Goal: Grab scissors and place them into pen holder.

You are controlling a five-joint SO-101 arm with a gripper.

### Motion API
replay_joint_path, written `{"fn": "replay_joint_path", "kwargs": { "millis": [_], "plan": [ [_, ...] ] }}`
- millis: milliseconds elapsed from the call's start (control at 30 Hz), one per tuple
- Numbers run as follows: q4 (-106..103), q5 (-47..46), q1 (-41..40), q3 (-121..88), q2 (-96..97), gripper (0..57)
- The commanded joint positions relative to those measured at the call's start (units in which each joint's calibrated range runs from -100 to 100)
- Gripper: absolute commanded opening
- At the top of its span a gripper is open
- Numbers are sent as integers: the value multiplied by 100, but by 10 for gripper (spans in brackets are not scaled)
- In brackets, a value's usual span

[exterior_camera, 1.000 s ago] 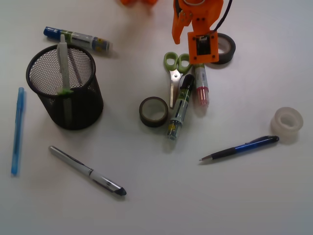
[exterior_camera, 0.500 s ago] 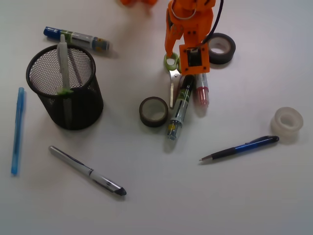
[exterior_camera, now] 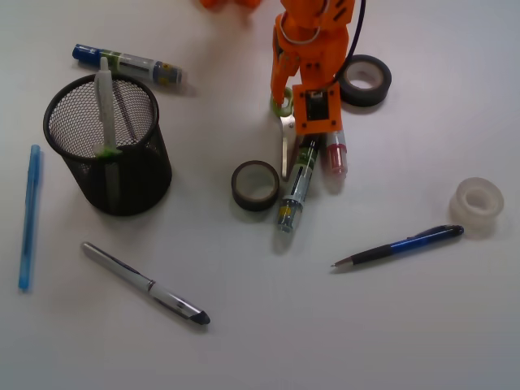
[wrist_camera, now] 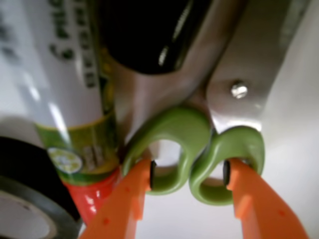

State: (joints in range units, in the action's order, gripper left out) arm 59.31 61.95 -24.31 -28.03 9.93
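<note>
Scissors (exterior_camera: 285,138) lie near the middle of the desk's far edge, blades pointing toward the near edge, green handles under the gripper (exterior_camera: 286,104). In the wrist view the two orange fingers (wrist_camera: 124,199) stand spread, one inside each loop of the scissors (wrist_camera: 199,149), touching or nearly touching the plastic. Whether they already squeeze the loops cannot be told; nothing shows the scissors lifted.

Adjacent items:
- A marker (exterior_camera: 296,183) lies just beside the blades, its dark cap close against the scissor pivot in the wrist view.
- A red marker (exterior_camera: 334,154) lies on the other side of it.
- A brown tape roll (exterior_camera: 255,184) sits near the blade tips.
- A black tape roll (exterior_camera: 365,79) sits beside the gripper.

Holder (exterior_camera: 108,146) stands well apart, toward the left edge, upright, with a pale stick-like item already leaning inside.

Probable faults from this state:
- Slip: the loops are rounded and smooth. A grip on their inner curves may let the scissors rotate or drop on lifting.
- Snag: the marker cap rests against the pivot. Lifting may drag or roll the marker.
- Swing: held by the handles, the blades would likely hang loose and may strike the holder rim.
- Obstruction: the item inside the holder narrows the free opening, so the blades may catch on it.
</note>
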Motion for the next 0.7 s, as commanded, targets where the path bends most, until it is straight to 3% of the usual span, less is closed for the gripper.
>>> {"fn": "replay_joint_path", "kwargs": {
  "millis": [0, 200, 367, 667],
  "plan": [
    [-244, -15, 12, 131, 431, 165],
    [-332, -20, 27, 131, 584, 144],
    [-743, -308, 102, 131, 584, 0],
    [-1049, -1055, 513, 113, 397, 2]
  ]
}}
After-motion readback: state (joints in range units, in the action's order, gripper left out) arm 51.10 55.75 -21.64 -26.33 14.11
